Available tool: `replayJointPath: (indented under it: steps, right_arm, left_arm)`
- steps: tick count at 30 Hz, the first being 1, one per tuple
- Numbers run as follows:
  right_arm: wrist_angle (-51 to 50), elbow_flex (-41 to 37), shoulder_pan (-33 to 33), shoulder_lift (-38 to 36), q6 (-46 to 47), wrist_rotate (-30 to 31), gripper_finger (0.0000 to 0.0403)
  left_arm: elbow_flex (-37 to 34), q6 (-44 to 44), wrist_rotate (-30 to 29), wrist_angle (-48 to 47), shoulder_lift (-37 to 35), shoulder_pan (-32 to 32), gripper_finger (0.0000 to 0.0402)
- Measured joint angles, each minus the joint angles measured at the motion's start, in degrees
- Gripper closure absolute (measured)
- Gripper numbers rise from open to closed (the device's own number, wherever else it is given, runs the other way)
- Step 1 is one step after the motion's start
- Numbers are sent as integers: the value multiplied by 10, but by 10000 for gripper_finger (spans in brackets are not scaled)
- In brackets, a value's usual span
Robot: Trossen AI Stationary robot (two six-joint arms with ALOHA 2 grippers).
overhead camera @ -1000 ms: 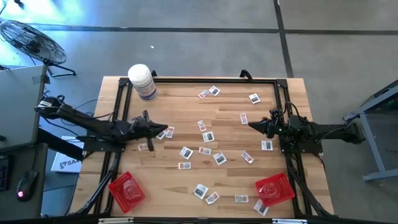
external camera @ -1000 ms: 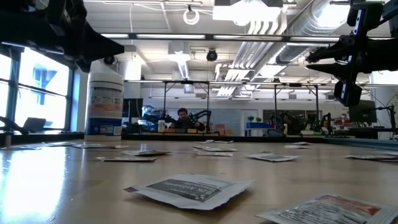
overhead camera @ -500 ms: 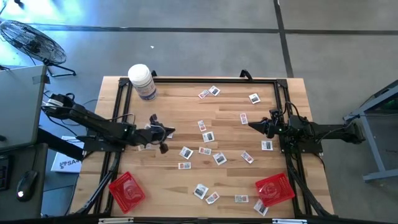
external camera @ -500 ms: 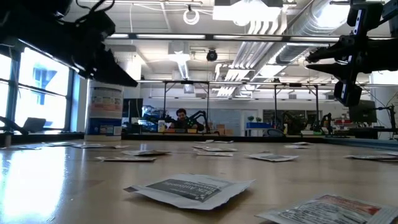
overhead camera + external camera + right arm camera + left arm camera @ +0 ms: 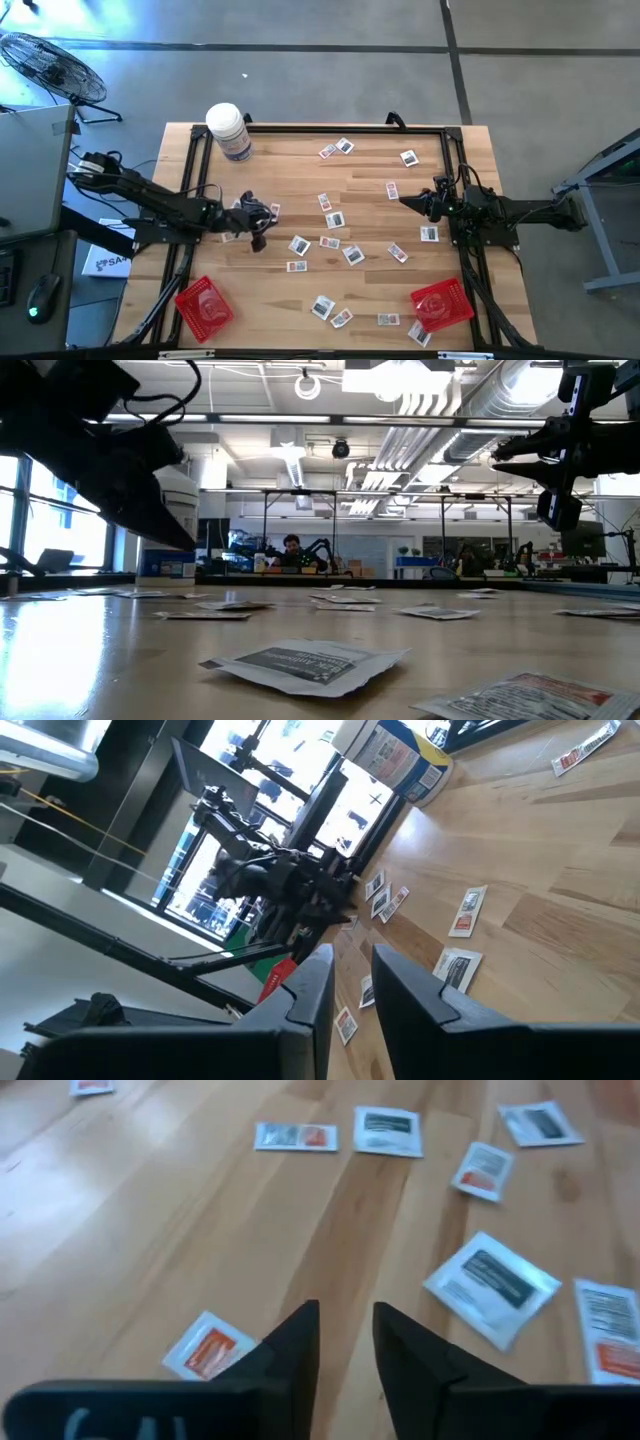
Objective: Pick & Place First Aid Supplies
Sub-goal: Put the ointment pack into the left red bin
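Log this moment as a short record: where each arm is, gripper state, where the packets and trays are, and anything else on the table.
left gripper: over the table's left half among the packets, fingers slightly apart, nothing between them
right gripper: waiting near the table's right edge, fingers slightly apart, empty
packets: scattered flat over the wooden table; one lies just beside the left gripper's fingers
left red tray: near left corner, no packet seen inside
right red tray: near right corner
white bottle: upright at far left corner
progress: most packets not yet in the trays
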Motion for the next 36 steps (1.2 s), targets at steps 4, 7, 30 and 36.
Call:
replayJointPath:
  steps: [4, 7, 30, 36]
  right_arm:
    - [0, 0, 0, 0, 0, 0, 339]
    - [0, 0, 0, 0, 0, 0, 339]
    - [0, 0, 0, 0, 0, 0, 339]
    - [0, 0, 0, 0, 0, 0, 339]
  left_arm:
    - [0, 0, -37, 3, 0, 3, 300]
    - [0, 0, -36, 3, 0, 3, 299]
    - [0, -26, -15, -32, 13, 3, 294]
    - [0, -37, -16, -3, 65, 3, 249]
